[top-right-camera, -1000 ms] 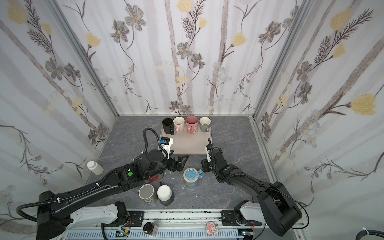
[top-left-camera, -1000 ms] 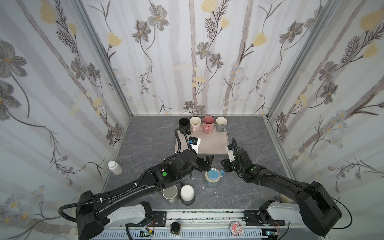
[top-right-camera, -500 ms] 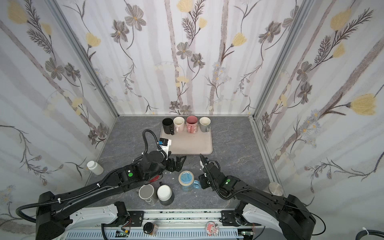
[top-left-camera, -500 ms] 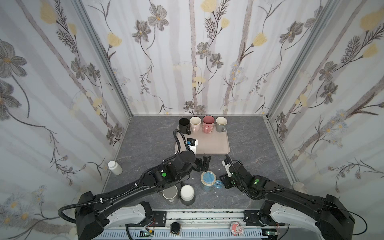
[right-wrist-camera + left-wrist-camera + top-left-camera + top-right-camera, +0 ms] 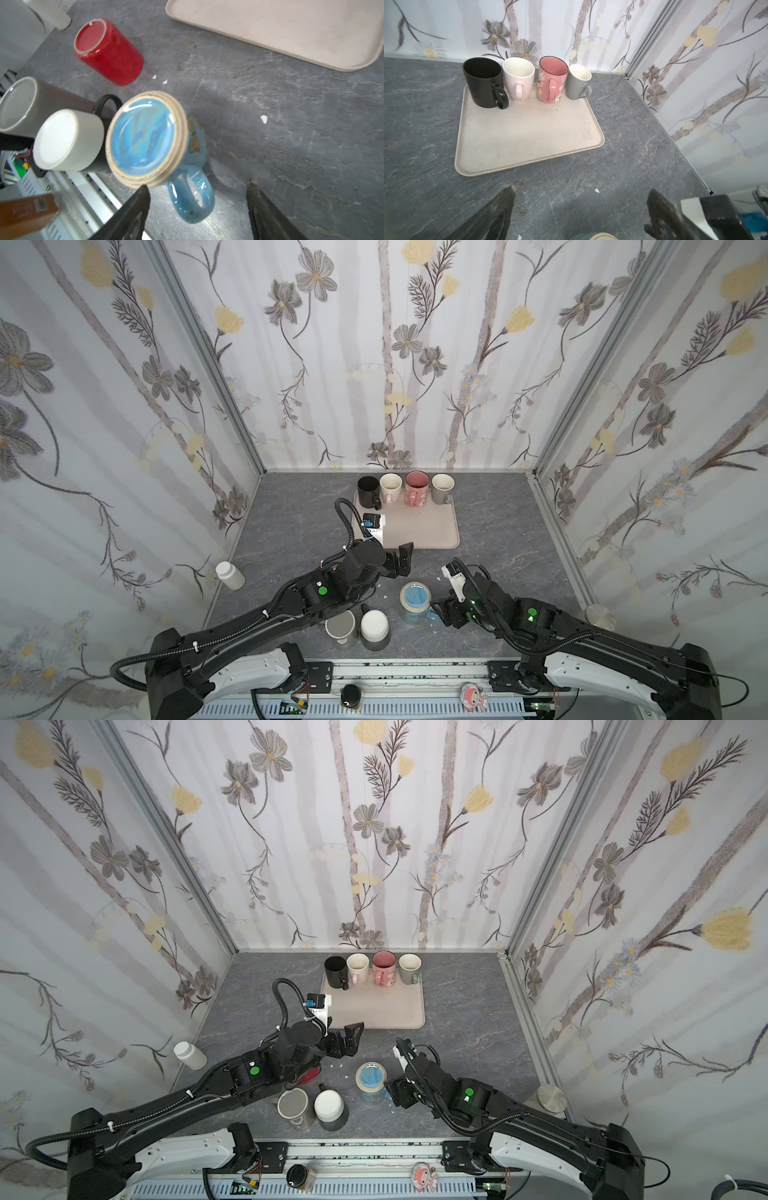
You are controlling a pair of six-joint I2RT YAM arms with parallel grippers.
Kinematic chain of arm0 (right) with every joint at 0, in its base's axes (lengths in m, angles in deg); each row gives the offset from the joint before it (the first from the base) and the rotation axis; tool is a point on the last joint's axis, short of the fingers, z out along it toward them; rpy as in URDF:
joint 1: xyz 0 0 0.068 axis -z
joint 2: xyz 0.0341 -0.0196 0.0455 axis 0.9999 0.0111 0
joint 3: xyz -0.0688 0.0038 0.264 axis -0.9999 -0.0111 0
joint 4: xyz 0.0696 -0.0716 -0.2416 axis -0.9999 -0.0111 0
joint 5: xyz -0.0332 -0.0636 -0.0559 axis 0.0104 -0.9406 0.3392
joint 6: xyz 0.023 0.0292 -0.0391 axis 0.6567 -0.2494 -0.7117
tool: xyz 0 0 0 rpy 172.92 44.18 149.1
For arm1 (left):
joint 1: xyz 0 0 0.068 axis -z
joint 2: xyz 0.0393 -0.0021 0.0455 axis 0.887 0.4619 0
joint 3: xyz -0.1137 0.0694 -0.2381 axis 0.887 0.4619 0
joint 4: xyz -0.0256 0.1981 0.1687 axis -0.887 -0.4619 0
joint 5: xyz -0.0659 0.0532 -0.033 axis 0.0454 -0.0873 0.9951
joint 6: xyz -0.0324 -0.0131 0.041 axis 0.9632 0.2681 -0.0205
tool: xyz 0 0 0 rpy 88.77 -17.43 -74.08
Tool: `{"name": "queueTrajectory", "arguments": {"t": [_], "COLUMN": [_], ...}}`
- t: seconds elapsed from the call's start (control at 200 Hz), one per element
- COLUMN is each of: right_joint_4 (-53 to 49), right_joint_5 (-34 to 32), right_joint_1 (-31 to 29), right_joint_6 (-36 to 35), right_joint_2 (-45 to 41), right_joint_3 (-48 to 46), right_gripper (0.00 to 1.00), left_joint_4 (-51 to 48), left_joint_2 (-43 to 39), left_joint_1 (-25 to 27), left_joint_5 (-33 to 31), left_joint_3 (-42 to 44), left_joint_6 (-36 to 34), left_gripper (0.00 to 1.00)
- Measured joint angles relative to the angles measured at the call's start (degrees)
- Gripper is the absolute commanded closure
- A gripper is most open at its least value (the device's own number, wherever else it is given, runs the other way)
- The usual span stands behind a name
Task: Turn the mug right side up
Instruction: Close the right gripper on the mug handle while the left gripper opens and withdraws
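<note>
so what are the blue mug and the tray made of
Blue mug: looks like glazed ceramic, glossy with bright reflections, and a bare beige foot ring. Tray: matte beige, probably plastic or melamine; dull, faintly scuffed surface, so uncertain.

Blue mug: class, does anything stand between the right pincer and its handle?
Nothing visible does. In the right wrist view the handle of the blue mug lies just ahead of the open right pincer, with only bare table between.
</note>
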Motion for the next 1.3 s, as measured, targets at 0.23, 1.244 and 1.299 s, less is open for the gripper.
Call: {"name": "queueTrajectory", "arguments": {"t": [0.23, 1.244, 1.299], "right_joint_4": [-1.03, 1.97, 2.10], "right_joint_5": [-0.11, -3.98, -4.39], "right_joint_1": [-4.76, -5.97, -5.95], "right_joint_6": [-1.88, -6.34, -6.36], "right_joint_2": [7.63, 21.29, 21.44], "right_joint_3": [2.62, 5.09, 5.11], "right_gripper": [0.37, 0.66, 0.64], "left_joint_4": [-0.24, 0.24, 0.28], "left_joint_2": [0.35, -0.50, -0.50], "left_joint_1": [-0.83, -1.97, -1.97], "left_joint_5": [-0.33, 1.88, 2.08], "left_joint_3": [-0.11, 1.73, 1.73], "left_joint_6": [0.00, 0.66, 0.66], "left_gripper": [0.00, 0.00, 0.00]}}
